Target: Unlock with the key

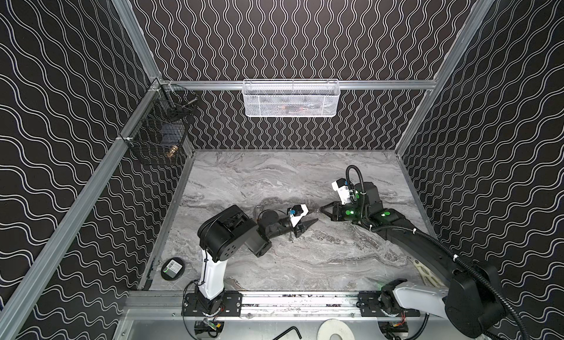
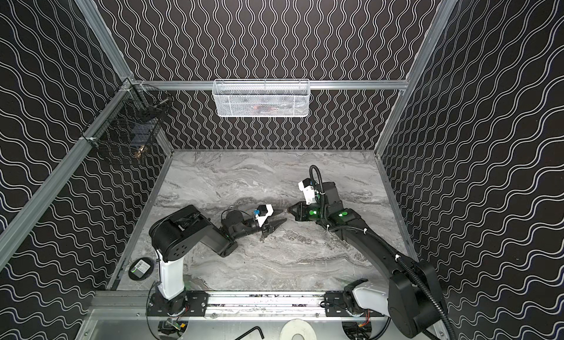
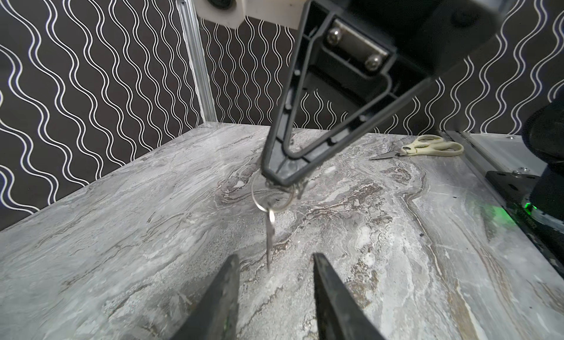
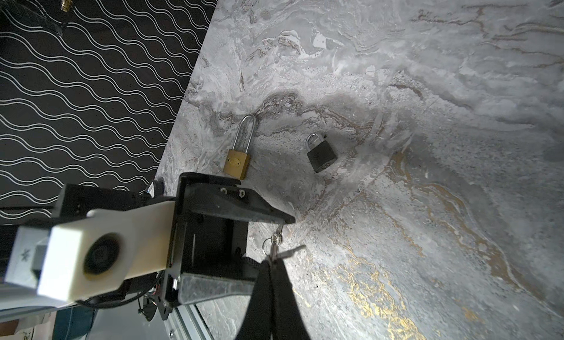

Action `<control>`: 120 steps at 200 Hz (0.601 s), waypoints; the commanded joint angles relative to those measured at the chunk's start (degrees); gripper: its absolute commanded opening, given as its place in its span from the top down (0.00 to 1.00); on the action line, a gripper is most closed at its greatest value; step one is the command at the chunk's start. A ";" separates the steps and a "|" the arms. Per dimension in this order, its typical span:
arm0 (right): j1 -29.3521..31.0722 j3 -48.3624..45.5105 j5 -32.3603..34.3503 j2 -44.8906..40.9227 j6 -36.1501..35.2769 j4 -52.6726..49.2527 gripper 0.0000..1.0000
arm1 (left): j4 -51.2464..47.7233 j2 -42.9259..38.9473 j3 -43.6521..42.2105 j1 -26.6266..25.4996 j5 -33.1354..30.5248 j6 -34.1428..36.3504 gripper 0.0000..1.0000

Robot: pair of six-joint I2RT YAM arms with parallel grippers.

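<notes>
Your right jaws clamp the key ring (image 3: 259, 205); its key (image 3: 270, 231) hangs near your left jaws, which stand apart. A brass padlock (image 4: 236, 164) and black padlock (image 4: 320, 155) lie on the counter (image 4: 427, 109).

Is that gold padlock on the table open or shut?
Shut: the right wrist view shows both shackle legs seated in the body of the gold padlock.

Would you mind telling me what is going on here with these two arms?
The right gripper is shut on a key ring, and a key hangs from it above the table. The left gripper, jaws apart, sits around the key's tip but has not gripped it. A brass padlock and a black padlock lie untouched on the table, shackles closed.
</notes>
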 commanded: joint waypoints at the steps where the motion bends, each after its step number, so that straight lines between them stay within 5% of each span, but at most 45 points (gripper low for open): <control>1: 0.27 0.47 -0.84 -0.67 0.54 0.92 1.00 | 2.74 0.51 0.43 -0.09 -1.14 -0.38 0.60; 80: 0.27 0.38 -1.02 -1.11 1.15 1.81 1.00 | 2.74 2.05 2.51 -0.44 -2.03 -0.67 0.63; 120: 1.94 0.46 -1.29 -1.11 1.26 2.17 1.00 | 2.18 2.96 3.50 -0.44 -1.11 -0.68 0.75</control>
